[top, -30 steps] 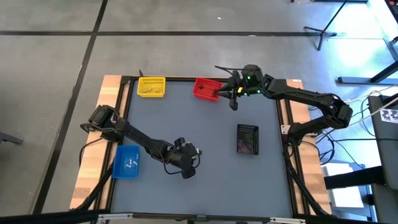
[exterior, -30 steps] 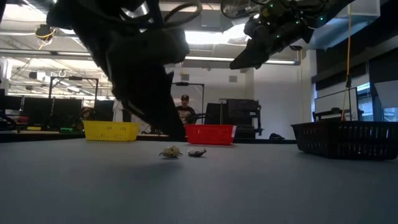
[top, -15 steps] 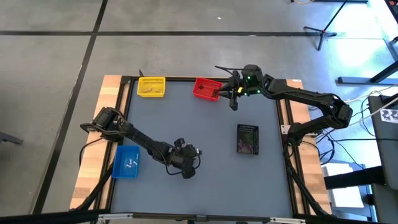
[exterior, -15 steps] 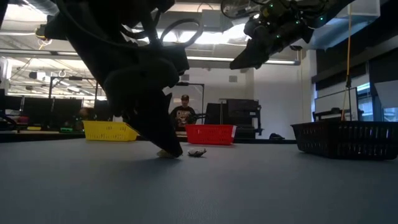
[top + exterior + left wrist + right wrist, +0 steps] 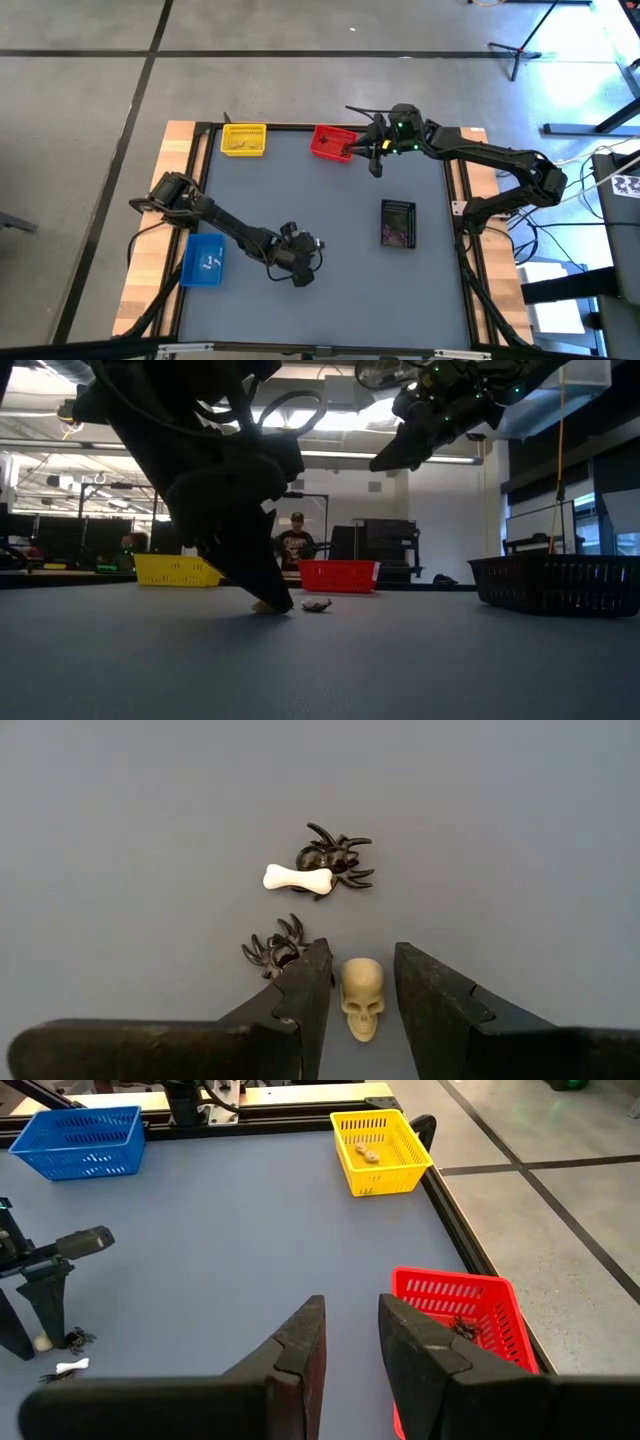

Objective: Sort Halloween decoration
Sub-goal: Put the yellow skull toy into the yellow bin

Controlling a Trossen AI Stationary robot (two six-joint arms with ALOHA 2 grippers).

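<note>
The left gripper [image 5: 361, 982] is down at the grey table [image 5: 330, 210], its jaws open on either side of a tan skull [image 5: 362, 997], not clamped on it. Just beside lie two black spiders [image 5: 276, 946] and a white bone [image 5: 298, 880]. The right gripper [image 5: 351, 1338] hovers, slightly open and empty, above the red bin [image 5: 458, 1306].

skull [image 5: 361, 998]: between jaws | spider [image 5: 274, 945]: touching finger | elsewhere: open mat [image 5: 520, 840]

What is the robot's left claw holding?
Nothing yet. The left gripper sits open around the tan skull, fingers either side of its top. The right gripper is empty.
</note>
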